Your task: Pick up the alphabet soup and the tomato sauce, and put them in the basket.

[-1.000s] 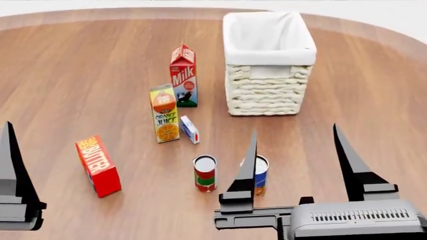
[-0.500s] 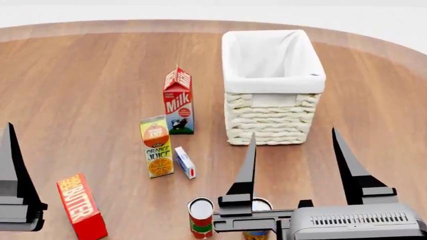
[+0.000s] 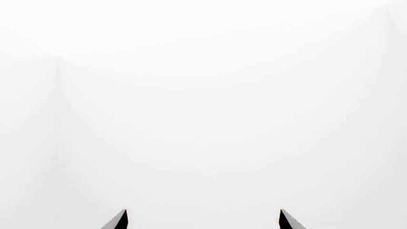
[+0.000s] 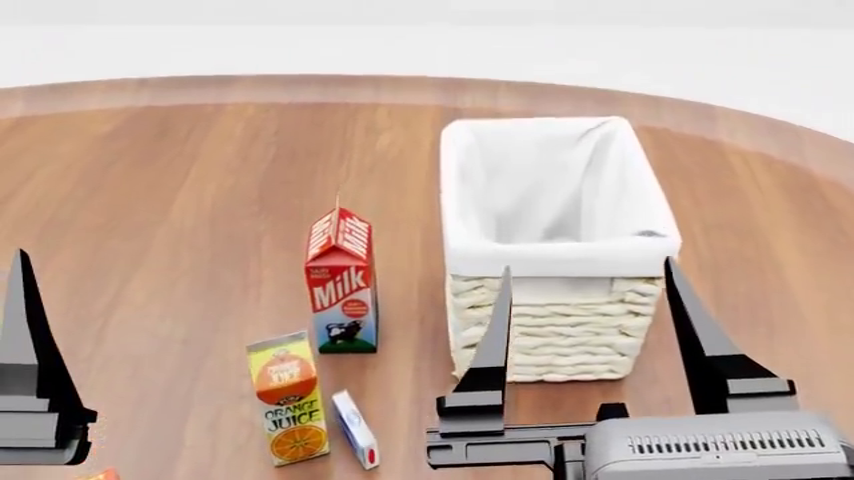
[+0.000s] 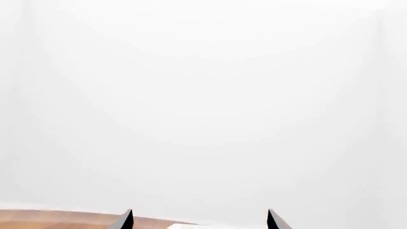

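Note:
Neither the alphabet soup nor the tomato sauce shows in any view. The basket (image 4: pixel 561 335), cream wicker with a white liner, stands on the wooden table right of centre in the head view. My right gripper (image 4: pixel 587 265) is open in front of it, its two dark fingers pointing up on either side of the basket's near wall, nothing between them. One finger (image 4: pixel 23 340) of my left gripper shows at the left edge. In the wrist views the left gripper (image 3: pixel 203 211) and the right gripper (image 5: pixel 199 211) show spread tips against white, with a strip of the table low in the right one.
A milk carton (image 4: pixel 340 285) stands left of the basket. Nearer me are an orange juice carton (image 4: pixel 287 400) and a small white-and-blue box (image 4: pixel 355 432). The table's curved far edge (image 4: pixel 400 85) runs behind the basket.
The head view has swung upward: everything on the table slid down the picture. Both cans and most of the butter box dropped out below. The grippers kept their places in view.

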